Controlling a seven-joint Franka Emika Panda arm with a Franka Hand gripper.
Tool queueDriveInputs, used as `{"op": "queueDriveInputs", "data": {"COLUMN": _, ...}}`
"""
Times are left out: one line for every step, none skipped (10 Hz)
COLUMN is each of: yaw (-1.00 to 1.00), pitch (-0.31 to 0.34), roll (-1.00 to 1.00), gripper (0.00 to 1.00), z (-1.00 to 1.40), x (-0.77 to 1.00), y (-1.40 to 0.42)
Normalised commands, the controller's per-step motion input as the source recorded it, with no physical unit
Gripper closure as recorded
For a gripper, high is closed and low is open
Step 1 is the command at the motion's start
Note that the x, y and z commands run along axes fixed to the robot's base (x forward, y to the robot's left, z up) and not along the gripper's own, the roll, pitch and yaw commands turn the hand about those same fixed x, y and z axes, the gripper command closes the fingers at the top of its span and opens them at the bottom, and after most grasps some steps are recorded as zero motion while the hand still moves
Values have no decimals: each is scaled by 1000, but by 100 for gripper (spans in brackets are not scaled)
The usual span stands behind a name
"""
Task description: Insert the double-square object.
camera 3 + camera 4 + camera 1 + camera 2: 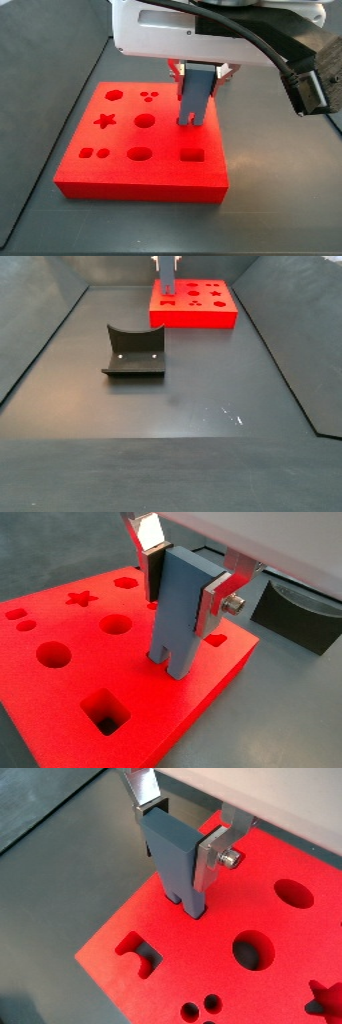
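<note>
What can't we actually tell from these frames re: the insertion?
- Target hole: the double-square object, held upright by the gripper, covers it in both wrist views.
- Prong tips: whether they touch or have entered the red board is unclear; in a side view the angle hides it.
- In a side view the board is too small, and the gripper is cut off by the edge.

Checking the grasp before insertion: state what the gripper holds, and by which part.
The gripper, above the red board, is shut on the double-square object, clamping its solid upper end; the two prongs point down at the board.
</note>
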Motion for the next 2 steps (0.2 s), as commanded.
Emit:
{"op": "queueDriveInputs", "data": {"yaw": 6, "pitch": 0, "roll": 0, "gripper": 100, "z": 0, "x": 0, "y": -14}}
{"op": "queueDriveInputs", "data": {"yaw": 0, "pitch": 0, "roll": 0, "gripper": 100, "z": 0, "x": 0, "y": -31}}
